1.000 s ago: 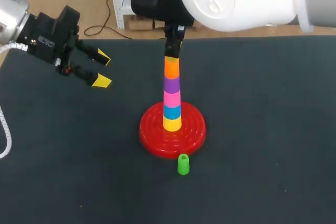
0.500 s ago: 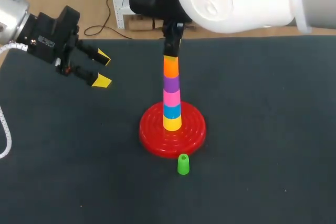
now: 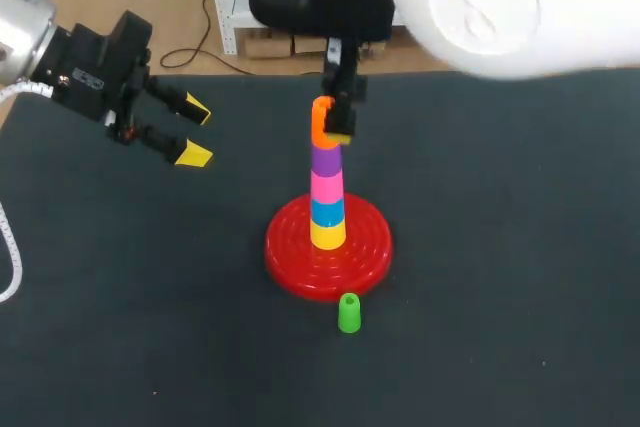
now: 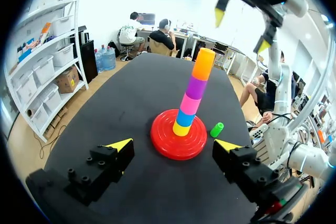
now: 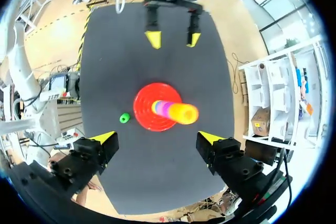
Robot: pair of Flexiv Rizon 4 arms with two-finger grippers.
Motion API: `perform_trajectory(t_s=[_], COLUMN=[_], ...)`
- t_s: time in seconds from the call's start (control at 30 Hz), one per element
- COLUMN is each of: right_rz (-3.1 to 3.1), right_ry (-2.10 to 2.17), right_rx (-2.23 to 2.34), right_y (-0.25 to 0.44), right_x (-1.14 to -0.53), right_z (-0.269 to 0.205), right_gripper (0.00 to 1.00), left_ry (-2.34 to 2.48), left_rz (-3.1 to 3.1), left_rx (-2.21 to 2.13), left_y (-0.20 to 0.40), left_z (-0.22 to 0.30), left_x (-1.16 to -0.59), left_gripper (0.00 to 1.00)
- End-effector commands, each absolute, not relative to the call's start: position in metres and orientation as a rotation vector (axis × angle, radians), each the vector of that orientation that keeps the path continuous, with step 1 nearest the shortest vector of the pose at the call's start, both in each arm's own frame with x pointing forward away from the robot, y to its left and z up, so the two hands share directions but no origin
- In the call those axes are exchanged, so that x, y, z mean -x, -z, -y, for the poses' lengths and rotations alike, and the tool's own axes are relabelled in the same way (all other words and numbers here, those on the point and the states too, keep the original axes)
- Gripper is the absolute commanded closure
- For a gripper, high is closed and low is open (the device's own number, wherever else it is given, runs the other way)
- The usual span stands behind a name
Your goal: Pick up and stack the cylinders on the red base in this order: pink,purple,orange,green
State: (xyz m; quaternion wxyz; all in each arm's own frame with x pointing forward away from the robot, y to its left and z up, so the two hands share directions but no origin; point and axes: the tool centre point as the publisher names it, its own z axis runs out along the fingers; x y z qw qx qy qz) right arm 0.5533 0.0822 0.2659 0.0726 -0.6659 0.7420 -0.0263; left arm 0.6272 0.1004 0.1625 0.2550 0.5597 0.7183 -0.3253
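The red base point(image 3: 290, 262) carries a leaning stack: yellow, blue, pink point(image 3: 327, 188), purple point(image 3: 325, 160), with the orange cylinder point(image 3: 320, 119) on top. My right gripper point(image 3: 332, 125) hangs above and off to the side of the stack, open, the orange cylinder not between its fingers. Seen from the right wrist, the orange top point(image 5: 185, 114) lies ahead of the wide-open right gripper point(image 5: 157, 137). The green cylinder point(image 3: 348, 313) stands on the table in front of the base. My left gripper point(image 3: 185, 132) is open and empty at the far left, its view facing the stack point(image 4: 195, 86).
Black table surface point(image 3: 520, 277) surrounds the base on all sides. The green cylinder point(image 4: 216, 129) is close to the base's rim point(image 4: 163, 145). The right arm's big white body overhangs the table's far edge.
My right gripper has opened and let go of the orange cylinder, which stays on top of the purple one. The right arm has shifted to the right. The left arm has not moved.
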Motion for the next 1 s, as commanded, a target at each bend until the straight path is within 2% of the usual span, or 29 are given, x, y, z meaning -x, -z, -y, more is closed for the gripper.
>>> perform_trajectory(t_s=[0.03,0.57,1.0], right_rz=[-2.225,-2.344,-2.402], right_ry=[0.140,0.263,0.264], right_rx=[2.012,2.139,2.177], right_y=[-0.241,-0.134,-0.083], right_x=[-0.536,-0.505,-0.489], right_z=[-0.080,-0.068,-0.056], right_gripper=[0.00,0.00,0.00], left_ry=[0.883,0.883,0.883], left_rz=[-1.947,-1.947,-1.947], left_rx=[-1.519,-1.519,-1.519], left_y=[-0.162,-0.162,-0.162], left_z=[-0.101,-0.101,-0.101], left_x=[-0.627,-0.627,-0.627], left_gripper=[0.00,0.00,0.00])
